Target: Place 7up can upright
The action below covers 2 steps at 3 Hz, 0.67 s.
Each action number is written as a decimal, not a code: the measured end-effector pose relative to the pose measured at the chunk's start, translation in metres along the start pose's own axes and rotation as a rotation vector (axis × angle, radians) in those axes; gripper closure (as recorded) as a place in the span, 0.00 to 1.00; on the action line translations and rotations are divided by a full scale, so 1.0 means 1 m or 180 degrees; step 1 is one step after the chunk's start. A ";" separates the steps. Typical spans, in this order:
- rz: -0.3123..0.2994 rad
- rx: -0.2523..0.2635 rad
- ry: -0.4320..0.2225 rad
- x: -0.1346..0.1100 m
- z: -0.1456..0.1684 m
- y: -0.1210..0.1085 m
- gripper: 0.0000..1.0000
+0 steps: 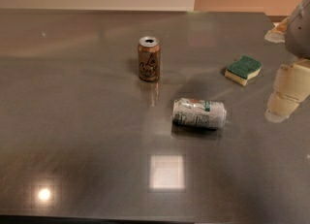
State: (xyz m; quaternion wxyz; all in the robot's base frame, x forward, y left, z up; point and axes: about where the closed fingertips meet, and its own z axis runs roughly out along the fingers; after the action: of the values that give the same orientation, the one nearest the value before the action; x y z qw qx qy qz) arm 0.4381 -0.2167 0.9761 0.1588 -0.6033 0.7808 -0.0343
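7up can (199,113) lies sideways on glossy grey table (72,121), tool (285,99) at right edge.

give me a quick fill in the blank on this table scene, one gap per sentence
1. The 7up can lies on its ____ on the table.
2. The brown can stands ____.
3. The top of the sponge is ____ in colour.
4. The gripper is at the ____ edge of the picture, apart from the 7up can.

Missing words: side; upright; green; right
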 end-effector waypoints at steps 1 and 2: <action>0.0000 0.0001 0.0000 0.000 0.000 0.000 0.00; 0.0023 -0.0012 -0.0053 -0.019 0.004 -0.002 0.00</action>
State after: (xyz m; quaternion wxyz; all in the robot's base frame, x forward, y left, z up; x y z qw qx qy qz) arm 0.4450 -0.1980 0.9771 0.1643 -0.6011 0.7816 -0.0273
